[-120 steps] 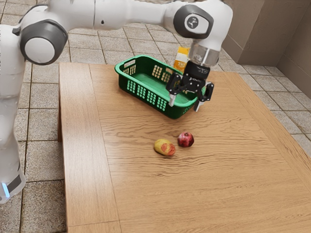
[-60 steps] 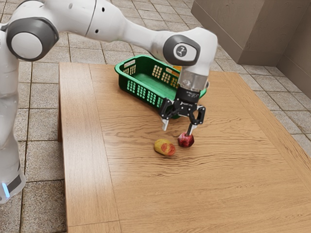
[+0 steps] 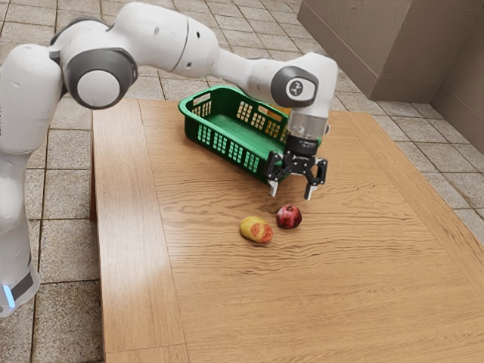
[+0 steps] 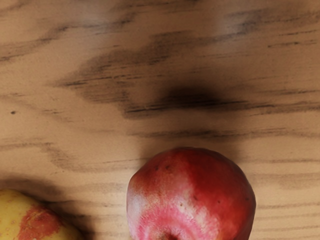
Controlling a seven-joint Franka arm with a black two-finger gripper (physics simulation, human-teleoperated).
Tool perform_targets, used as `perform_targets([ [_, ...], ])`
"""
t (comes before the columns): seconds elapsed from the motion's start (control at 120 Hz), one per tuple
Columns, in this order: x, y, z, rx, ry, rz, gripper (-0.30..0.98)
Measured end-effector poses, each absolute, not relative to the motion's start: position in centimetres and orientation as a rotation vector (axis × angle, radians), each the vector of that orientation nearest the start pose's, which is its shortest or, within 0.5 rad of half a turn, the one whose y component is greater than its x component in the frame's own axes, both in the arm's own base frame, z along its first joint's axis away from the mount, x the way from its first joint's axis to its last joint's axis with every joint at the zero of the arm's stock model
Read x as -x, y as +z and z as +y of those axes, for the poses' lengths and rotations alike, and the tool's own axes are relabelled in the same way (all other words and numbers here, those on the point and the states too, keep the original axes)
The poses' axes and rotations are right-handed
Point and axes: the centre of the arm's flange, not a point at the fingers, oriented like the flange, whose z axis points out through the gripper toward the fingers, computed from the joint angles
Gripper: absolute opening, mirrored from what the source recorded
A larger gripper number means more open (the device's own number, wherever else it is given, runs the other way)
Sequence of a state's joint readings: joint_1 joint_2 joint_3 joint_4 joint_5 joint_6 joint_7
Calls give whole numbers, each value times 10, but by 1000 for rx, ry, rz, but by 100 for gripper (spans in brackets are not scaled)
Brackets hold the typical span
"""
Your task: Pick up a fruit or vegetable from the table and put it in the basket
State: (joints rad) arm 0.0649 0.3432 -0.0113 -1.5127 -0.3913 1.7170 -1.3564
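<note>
Specimen 1, pomegranate point(image 3: 288, 218): I record a rounded fruit, deep red, mottled pale pink around a small dark hollow, resting on the wooden table point(image 3: 318, 302). Specimen 2, mango point(image 3: 255, 229): oval, yellow with an orange-red blush, lying on its side just beside the pomegranate, toward the exterior view's left; I note a narrow gap between the two. Receptacle, basket point(image 3: 220, 144): green, oblong, rounded corners, walls pierced by grids of small openings. I find it upright on the table, open side up, well apart from both fruits.
</note>
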Motion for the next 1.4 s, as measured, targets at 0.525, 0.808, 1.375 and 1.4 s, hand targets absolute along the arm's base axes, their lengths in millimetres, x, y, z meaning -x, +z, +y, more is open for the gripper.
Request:
perform_targets([
  [0.525, -665, 439, -17, 2596, 580, -2156, 69],
  [0.808, -669, 415, -9, 2596, 632, -2157, 69],
  [1.375, -674, 386, -3, 2601, 692, -2147, 69],
  [1.4, -675, 386, -3, 2602, 692, -2147, 68],
])
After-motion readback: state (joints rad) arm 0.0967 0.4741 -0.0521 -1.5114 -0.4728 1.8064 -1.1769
